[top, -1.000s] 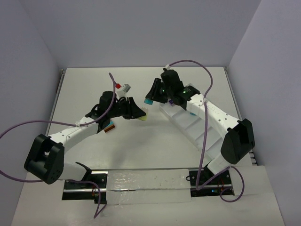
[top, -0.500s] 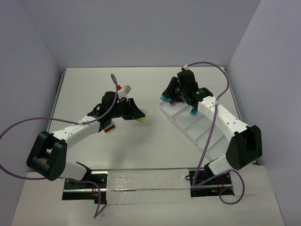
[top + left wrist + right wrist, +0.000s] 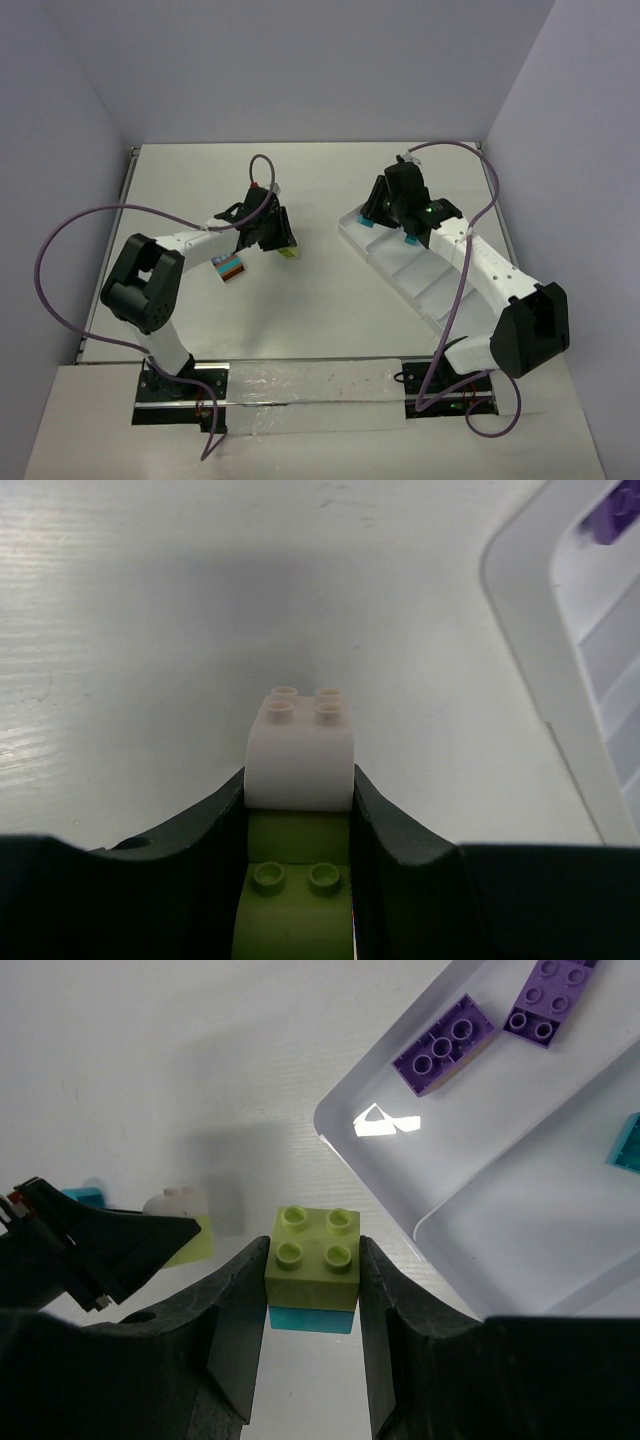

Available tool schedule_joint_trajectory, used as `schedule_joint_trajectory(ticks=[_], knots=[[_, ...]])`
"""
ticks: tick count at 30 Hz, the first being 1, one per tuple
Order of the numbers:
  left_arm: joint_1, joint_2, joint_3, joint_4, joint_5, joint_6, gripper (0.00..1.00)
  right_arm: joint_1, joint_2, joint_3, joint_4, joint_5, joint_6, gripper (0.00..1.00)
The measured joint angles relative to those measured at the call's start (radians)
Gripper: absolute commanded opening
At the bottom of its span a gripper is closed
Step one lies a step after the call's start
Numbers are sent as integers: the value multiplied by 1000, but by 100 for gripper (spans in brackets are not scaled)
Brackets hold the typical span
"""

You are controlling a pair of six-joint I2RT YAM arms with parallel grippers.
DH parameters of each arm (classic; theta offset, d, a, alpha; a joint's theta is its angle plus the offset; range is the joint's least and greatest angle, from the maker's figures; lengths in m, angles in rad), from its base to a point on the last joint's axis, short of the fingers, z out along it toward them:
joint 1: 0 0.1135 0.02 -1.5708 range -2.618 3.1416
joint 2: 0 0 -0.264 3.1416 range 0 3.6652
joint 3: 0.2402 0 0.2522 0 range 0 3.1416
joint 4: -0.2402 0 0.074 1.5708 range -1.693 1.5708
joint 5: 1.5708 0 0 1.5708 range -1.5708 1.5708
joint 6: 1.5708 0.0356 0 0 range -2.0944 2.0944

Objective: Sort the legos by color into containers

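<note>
My left gripper (image 3: 300, 792) is shut on a clump of a cream lego (image 3: 300, 748) stacked on a lime green lego (image 3: 297, 880). In the top view this gripper (image 3: 281, 240) is near the table's middle. My right gripper (image 3: 313, 1256) is shut on a lime green lego (image 3: 313, 1257) stacked on a teal lego (image 3: 309, 1320), just off the far left corner of the white tray (image 3: 392, 1163). Two purple legos (image 3: 443, 1044) lie in the tray's end compartment. A teal lego (image 3: 625, 1142) lies in the compartment beside it.
A multicoloured clump (image 3: 232, 267) with orange-brown and teal lies on the table beside the left arm. The long tray (image 3: 430, 300) runs diagonally along the right arm. The left gripper (image 3: 100, 1245) shows to the left in the right wrist view.
</note>
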Motion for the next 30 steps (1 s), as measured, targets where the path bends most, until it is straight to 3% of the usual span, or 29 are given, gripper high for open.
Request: schedule_joint_trajectory(ticks=[3, 4, 11, 17, 23, 30], knots=[[0, 22, 1, -25, -16, -1, 93, 0, 0, -4, -2, 4, -3, 0], [0, 24, 1, -32, -23, -5, 99, 0, 0, -4, -2, 5, -3, 0], [-3, -15, 18, -97, -89, -25, 99, 0, 0, -5, -2, 7, -4, 0], [-14, -256, 18, -107, -106, -25, 99, 0, 0, -8, -2, -7, -7, 0], [-17, -442, -21, 63, 40, -19, 99, 0, 0, -8, -1, -27, -6, 0], [-62, -399, -122, 207, 222, -23, 99, 9, 0, -8, 0, -65, -5, 0]])
